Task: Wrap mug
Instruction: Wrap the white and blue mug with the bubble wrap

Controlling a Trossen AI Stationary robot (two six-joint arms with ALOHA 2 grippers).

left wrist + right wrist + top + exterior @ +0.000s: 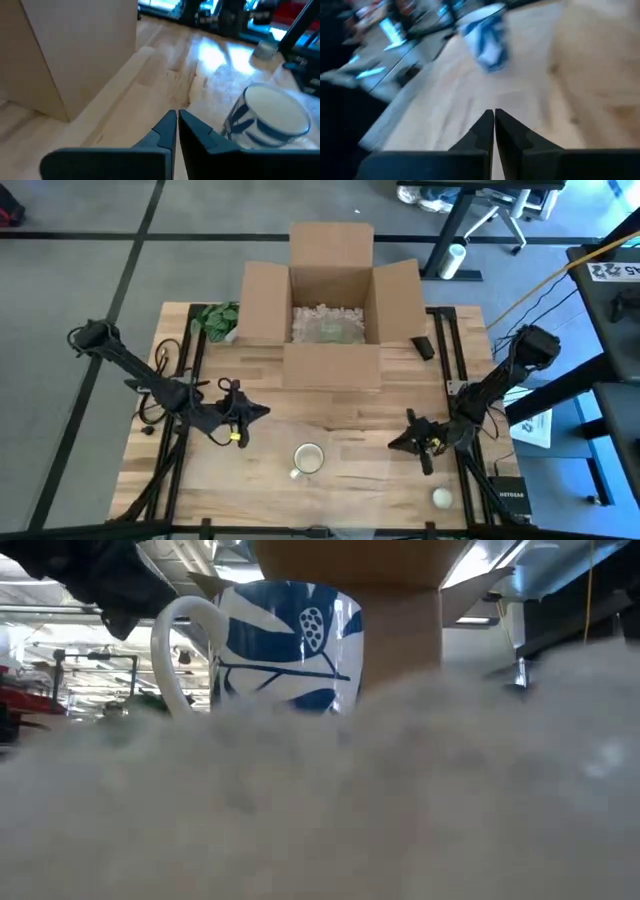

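Mug (pixel 308 459): white with blue leaf pattern, upright on a clear sheet (pixel 330 442) near the tabletop's (pixel 200 470) front edge, midway between both arms. Left gripper (pixel 262 411) and right gripper (pixel 392 444): fingers pressed together, holding nothing, either side of the mug and apart from it. Open cardboard box (pixel 330 310) at the back edge; a dark device (pixel 508 495) at the front right corner seems to read "NETGEAR".
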